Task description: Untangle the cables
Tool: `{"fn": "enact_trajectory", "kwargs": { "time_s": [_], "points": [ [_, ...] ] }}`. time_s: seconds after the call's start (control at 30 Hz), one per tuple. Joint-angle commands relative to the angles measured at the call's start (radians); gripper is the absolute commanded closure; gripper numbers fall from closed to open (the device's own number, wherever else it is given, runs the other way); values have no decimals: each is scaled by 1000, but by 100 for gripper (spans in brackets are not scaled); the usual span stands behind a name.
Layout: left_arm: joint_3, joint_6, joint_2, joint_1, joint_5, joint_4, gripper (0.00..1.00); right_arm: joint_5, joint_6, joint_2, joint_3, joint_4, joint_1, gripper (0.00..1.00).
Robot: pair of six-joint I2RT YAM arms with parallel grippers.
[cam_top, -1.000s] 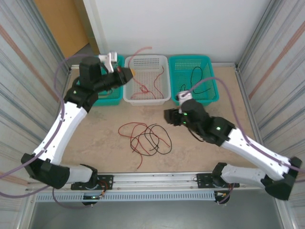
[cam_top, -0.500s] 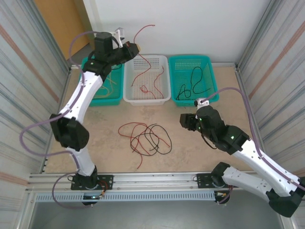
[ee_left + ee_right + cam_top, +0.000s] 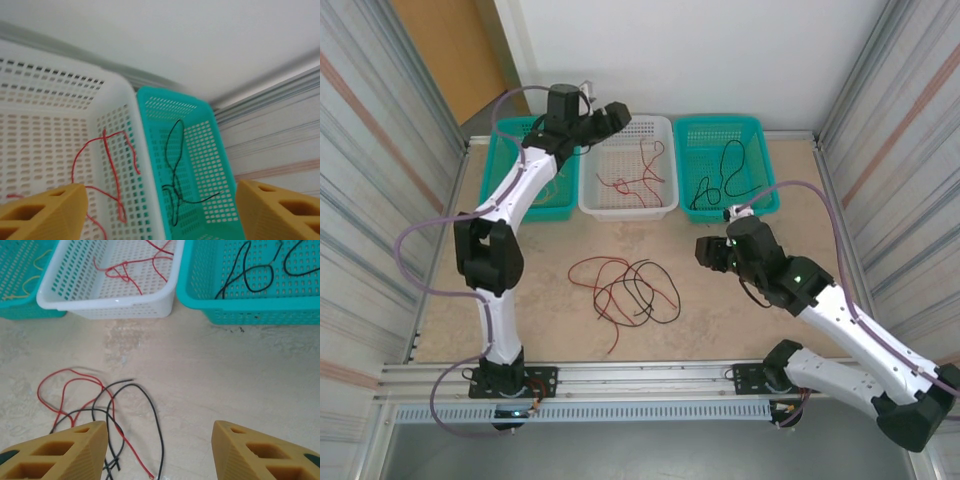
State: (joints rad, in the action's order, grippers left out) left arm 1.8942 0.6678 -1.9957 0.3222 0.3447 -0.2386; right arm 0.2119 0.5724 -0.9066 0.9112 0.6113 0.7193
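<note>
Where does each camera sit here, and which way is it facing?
Top external: above and behind the bases, looking down on the table; both arms show, with left gripper and right gripper.
Left wrist: raised, facing the white basket and right teal basket; open left fingers at bottom corners.
Right wrist: over the table, facing the tangle and baskets beyond; open right fingers at bottom.
Shared by both wrists: red cable in white, black cable in teal.

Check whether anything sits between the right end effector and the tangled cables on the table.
Nothing visible does. The right end effector is open, and only bare table lies between it and the tangled cables to its left.
</note>
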Motion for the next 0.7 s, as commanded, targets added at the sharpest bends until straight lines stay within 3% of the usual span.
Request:
{"fn": "enact_trajectory", "kwargs": {
  "time_s": [0.0,0.2,0.3,0.5,0.67],
  "points": [
    [-71,-58,136,9,-68,11,18,-90,26,-73,41,32,-6,44],
    [-229,-118,365,10,-138,-45,16,-199,55,-267,30,-13,13,42],
    [-345,-116,495,12,-136,-68,18,-239,41,-367,38,-53,68,42],
    [-679,-103,790,31,-118,-131,25,-229,29,-547,111,-58,156,45],
    [-964,-77,1002,67,-104,-210,32,-181,24,-634,156,-39,130,50]
  ]
}}
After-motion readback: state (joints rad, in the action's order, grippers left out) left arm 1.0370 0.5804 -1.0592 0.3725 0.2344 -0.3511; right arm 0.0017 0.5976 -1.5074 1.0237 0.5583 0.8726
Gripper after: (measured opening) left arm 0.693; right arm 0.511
